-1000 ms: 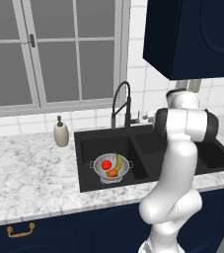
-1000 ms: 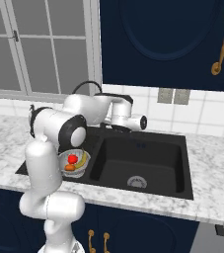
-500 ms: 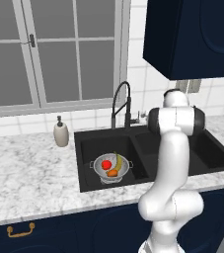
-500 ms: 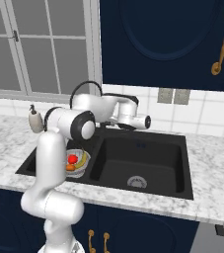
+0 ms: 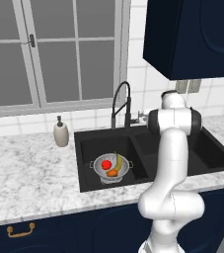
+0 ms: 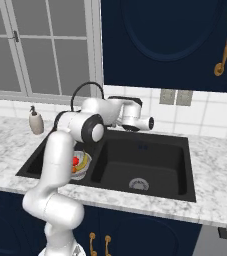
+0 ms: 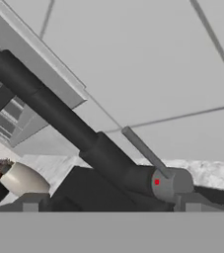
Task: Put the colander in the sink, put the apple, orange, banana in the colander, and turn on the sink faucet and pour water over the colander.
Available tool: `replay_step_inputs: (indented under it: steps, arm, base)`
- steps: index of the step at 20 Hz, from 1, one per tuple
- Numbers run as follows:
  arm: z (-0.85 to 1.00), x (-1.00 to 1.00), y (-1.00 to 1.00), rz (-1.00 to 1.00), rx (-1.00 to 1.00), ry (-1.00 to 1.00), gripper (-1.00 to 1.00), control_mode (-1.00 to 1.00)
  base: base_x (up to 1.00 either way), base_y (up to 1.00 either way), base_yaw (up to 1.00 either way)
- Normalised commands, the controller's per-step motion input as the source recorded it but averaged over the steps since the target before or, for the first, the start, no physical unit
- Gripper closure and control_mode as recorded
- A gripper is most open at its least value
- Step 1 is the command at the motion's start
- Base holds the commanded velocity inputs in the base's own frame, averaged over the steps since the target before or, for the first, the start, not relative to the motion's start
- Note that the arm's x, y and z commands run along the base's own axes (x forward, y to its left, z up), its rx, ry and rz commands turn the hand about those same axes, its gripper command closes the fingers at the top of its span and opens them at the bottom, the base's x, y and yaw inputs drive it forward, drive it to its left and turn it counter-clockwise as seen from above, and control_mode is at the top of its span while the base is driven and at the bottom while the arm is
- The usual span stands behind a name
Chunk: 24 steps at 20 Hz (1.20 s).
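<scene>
The silver colander (image 5: 112,169) sits in the left basin of the black sink (image 5: 192,157). It holds the red apple (image 5: 106,164), the orange (image 5: 112,173) and the yellow banana (image 5: 118,161). In the right base view the colander (image 6: 80,165) is partly hidden behind my arm. The black gooseneck faucet (image 5: 120,103) rises behind the divider; no water shows at its spout. My gripper (image 7: 111,205) is open, close up to the faucet's base (image 7: 165,183), and its thin grey lever (image 7: 142,149) slants up between the spread fingertips (image 7: 30,202).
A beige soap dispenser (image 5: 61,132) stands on the marble counter (image 5: 29,173) left of the sink. The right basin (image 6: 140,162) has only its drain. Window and tiled wall close off the back, with a dark cabinet (image 5: 192,34) overhead.
My arm's elbow has swung over the sink while the hand stayed by the faucet's base. Colander and fruit have not moved, and the jaws stay wide.
</scene>
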Motion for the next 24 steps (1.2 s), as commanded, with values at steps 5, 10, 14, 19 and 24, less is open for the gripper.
replay_step_inputs:
  steps: [5,10,14,19,24]
  arm:
    - [-0.05,0.13,0.17,0.0,0.0,0.0,-1.0,-1.0]
    - [-0.15,0.3,0.03,0.0,0.0,0.02,-1.0,-1.0]
    - [-0.3,0.33,0.0,0.0,0.0,0.06,-1.0,-1.0]
    - [-0.26,0.39,-0.01,0.0,0.0,0.05,-1.0,-1.0]
    - [-0.06,0.47,-0.11,0.0,0.0,0.02,-1.0,-1.0]
  base:
    - [0.0,0.0,0.0]
    - [0.0,0.0,0.0]
    - [0.0,0.0,0.0]
    - [0.0,0.0,0.0]
    - [0.0,0.0,0.0]
